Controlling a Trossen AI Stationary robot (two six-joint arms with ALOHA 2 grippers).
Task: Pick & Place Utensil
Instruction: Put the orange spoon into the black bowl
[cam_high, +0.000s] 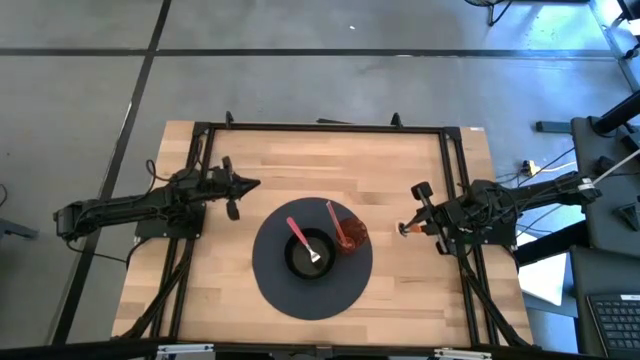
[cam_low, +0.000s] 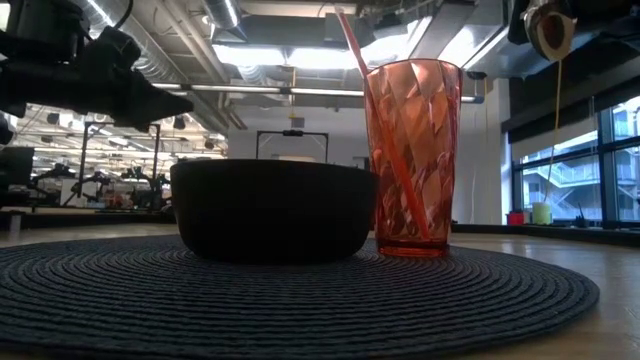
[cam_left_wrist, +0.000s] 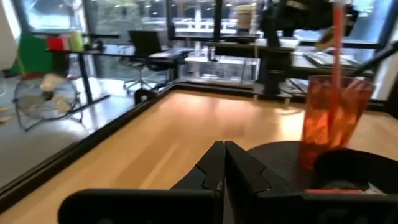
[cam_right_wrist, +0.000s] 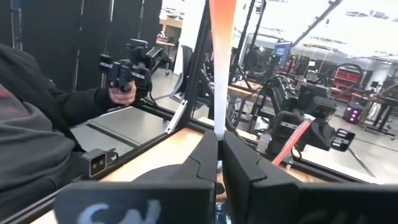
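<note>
A round, dark placemat (cam_high: 312, 275) of ribbed, coiled weave lies on the light wooden plank tabletop (cam_high: 300, 170), toward its near middle. In the low view the mat's concentric ridges run across the whole foreground. On the mat sits a matte black bowl (cam_high: 310, 255), wide and low with a curved wall. A pink-handled utensil (cam_high: 301, 240) with a pale head rests in the bowl, its handle leaning up over the rim toward the far left; it is a fork.

Just beside the bowl on its right, also on the mat, stands a translucent red tumbler (cam_low: 412, 155) with a faceted, diamond-cut wall that tapers toward the base. A thin red straw-like stick (cam_low: 372, 110) stands tilted inside it, its top leaning toward the bowl's side in the low view and rising above the rim.

The left claw (cam_high: 252, 184) hovers over bare wood to the left of the mat, well apart from the bowl, its two dark pointed fingers clenched together with nothing between them. The right claw (cam_high: 405, 228) sits to the right of the tumbler, near the mat's edge, its fingers closed on a thin orange-and-white object.

A black metal frame (cam_high: 320, 127) borders the tabletop. In the right wrist view a person's hand (cam_right_wrist: 122, 93) in a dark sleeve holds a black handheld device beyond the tabletop.
</note>
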